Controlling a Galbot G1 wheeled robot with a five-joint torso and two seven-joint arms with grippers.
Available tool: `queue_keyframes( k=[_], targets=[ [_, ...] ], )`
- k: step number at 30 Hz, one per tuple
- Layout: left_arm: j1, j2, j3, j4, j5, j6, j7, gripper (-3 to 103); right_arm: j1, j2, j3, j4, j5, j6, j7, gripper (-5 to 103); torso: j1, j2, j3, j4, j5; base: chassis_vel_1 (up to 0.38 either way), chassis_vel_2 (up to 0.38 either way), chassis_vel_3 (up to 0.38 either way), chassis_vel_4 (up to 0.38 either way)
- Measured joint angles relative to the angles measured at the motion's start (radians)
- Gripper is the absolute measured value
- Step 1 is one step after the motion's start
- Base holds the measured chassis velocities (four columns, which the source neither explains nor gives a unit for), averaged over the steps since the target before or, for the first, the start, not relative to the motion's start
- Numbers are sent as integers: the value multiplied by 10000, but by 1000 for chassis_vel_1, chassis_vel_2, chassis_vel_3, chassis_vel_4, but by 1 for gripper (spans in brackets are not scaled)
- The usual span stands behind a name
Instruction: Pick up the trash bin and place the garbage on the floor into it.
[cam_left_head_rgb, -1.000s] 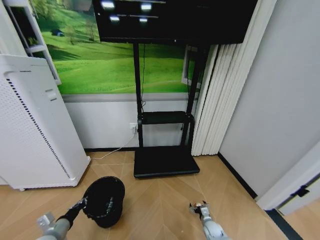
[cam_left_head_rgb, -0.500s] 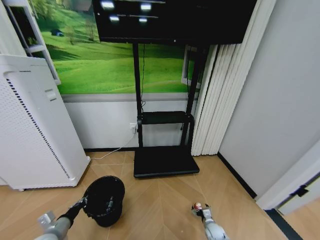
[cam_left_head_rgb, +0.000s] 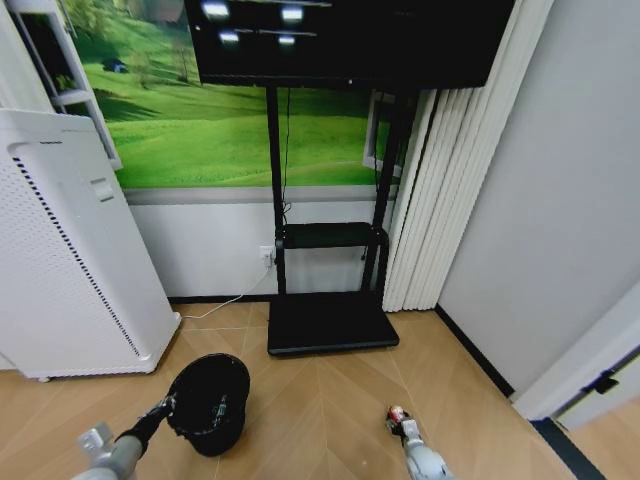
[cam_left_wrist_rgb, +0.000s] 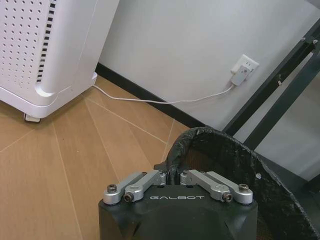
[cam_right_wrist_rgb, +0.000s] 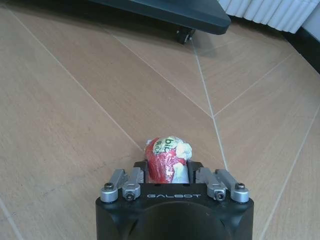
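The black mesh trash bin (cam_left_head_rgb: 210, 400) hangs low at the left of the head view, tilted with its mouth toward me. My left gripper (cam_left_head_rgb: 164, 409) is shut on its near rim; the left wrist view shows the rim (cam_left_wrist_rgb: 182, 145) pinched at that gripper (cam_left_wrist_rgb: 173, 172). Low on the right, my right gripper (cam_left_head_rgb: 398, 417) is shut on a piece of garbage, a crumpled red-and-white wrapper (cam_right_wrist_rgb: 165, 157) that sticks out between the fingers (cam_right_wrist_rgb: 187, 169) above the wood floor.
A tall white perforated appliance (cam_left_head_rgb: 60, 250) stands at the left, its cord (cam_left_wrist_rgb: 150, 101) running to a wall socket (cam_left_wrist_rgb: 244, 69). A black TV stand with a flat base (cam_left_head_rgb: 330, 322) is straight ahead. White curtains (cam_left_head_rgb: 430, 190) and a wall close the right side.
My right gripper with the wrapper has drawn slightly down and nearer to me. The bin and the left arm have barely shifted.
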Motion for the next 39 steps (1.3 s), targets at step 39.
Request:
queue_keyframes(
  k=[39],
  targets=[
    [-1109, 1366, 1994, 209, 335, 301, 591, 7, -4182, -999, 1158, 9938, 3883, 538, -2864, 28, 0, 0, -1, 1, 4, 0, 0, 0, 0]
  ],
)
